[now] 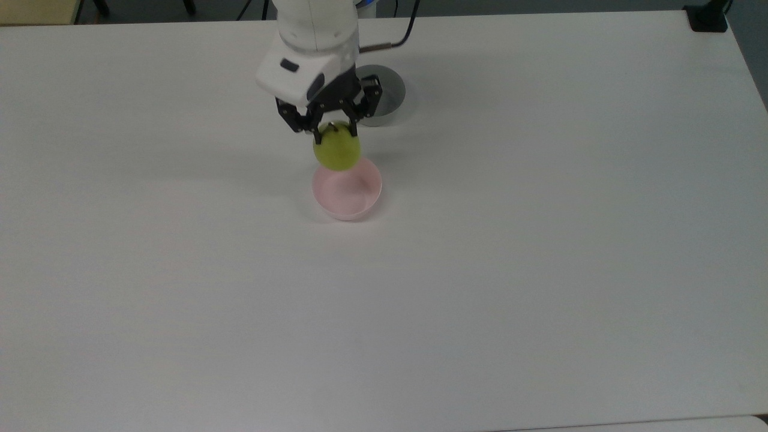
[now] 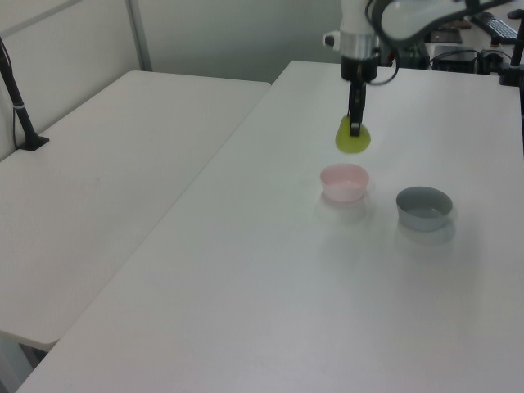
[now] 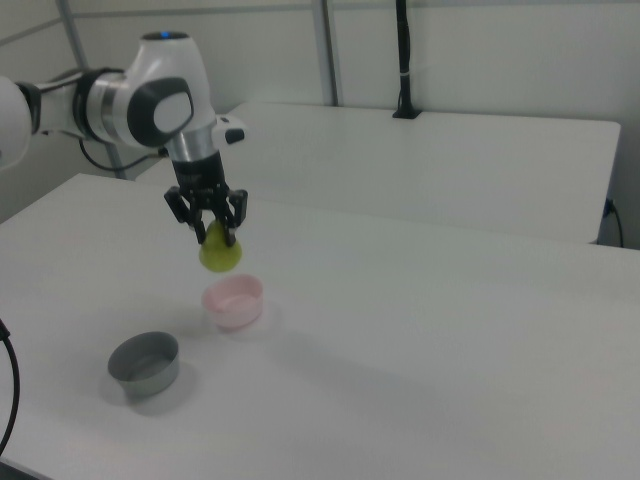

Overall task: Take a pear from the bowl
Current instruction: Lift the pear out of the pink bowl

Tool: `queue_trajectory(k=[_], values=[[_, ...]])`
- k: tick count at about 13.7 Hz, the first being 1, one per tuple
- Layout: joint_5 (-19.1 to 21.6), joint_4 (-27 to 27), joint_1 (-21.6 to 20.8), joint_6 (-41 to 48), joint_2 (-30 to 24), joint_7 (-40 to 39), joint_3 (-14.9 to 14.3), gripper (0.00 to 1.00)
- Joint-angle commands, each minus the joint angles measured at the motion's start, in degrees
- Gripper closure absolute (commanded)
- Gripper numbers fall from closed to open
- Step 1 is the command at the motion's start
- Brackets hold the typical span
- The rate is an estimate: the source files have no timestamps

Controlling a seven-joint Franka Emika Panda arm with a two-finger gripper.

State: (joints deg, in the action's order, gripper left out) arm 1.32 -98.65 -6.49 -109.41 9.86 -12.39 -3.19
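Now pear [image 1: 338,151] between hand [image 1: 335,134] fingers, aloft.

This looks like a robotics lab or test room: a wide, plain white table [image 1: 540,270] carries a white robot arm [image 3: 130,105], a second white table [image 2: 106,172] stands beside it, and black camera poles [image 3: 403,60] are clamped at the table edges.

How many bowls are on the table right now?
2. The pink bowl sits empty just below the pear held up by the gripper. The grey bowl stands apart, towards the right view's lower left.
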Motion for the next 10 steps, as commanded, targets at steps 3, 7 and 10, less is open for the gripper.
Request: queue_trajectory(k=[3, 7, 10], values=[[0.09, 7.60, 2.35, 13.25, -2.47, 0.96, 0.29, 1.00], [0.00, 4.27, 5.78, 16.85, -7.04, -8.41, -1.02, 1.00], [-0.09, 0.66, 7.89, 17.21, -9.33, -18.97, -4.97, 1.00]])
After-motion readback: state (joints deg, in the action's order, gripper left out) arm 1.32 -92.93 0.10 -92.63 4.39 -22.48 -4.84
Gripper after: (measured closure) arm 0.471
